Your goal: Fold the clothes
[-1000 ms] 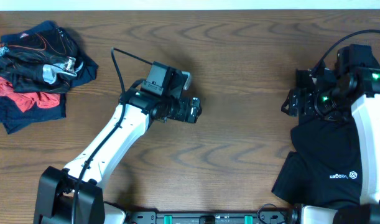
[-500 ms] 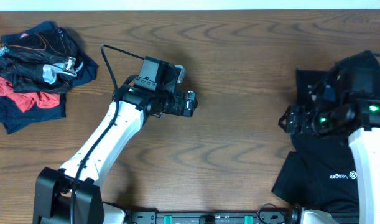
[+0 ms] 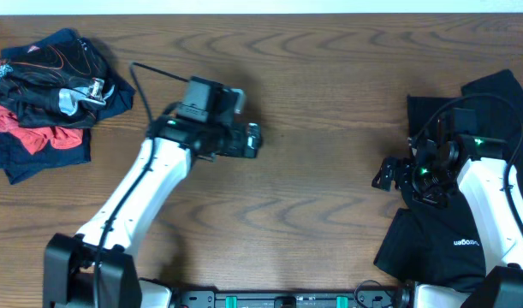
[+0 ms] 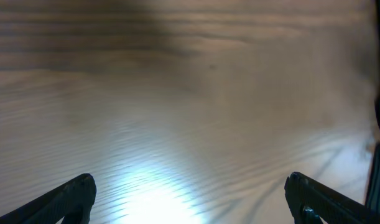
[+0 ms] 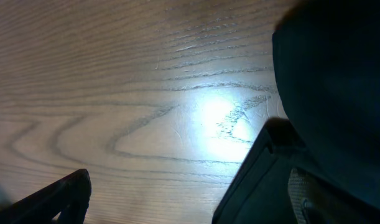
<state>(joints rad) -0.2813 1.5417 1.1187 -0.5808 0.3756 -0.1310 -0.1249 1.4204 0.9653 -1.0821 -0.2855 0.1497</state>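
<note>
Both jaws hang wide and empty over the table (image 3: 329, 188), the black T-shirt (image 3: 441, 257) lies crumpled at its right edge, so spreading it seems next, which calls for pinching two corners

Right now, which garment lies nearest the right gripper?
The black T-shirt with the white logo, beside the right gripper; the other clothes are piled at far left.

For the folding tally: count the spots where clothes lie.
2. A heap of black, red and navy clothes at the table's far left corner; a black T-shirt at the right edge, partly under the right arm. The heap may hide more.
</note>
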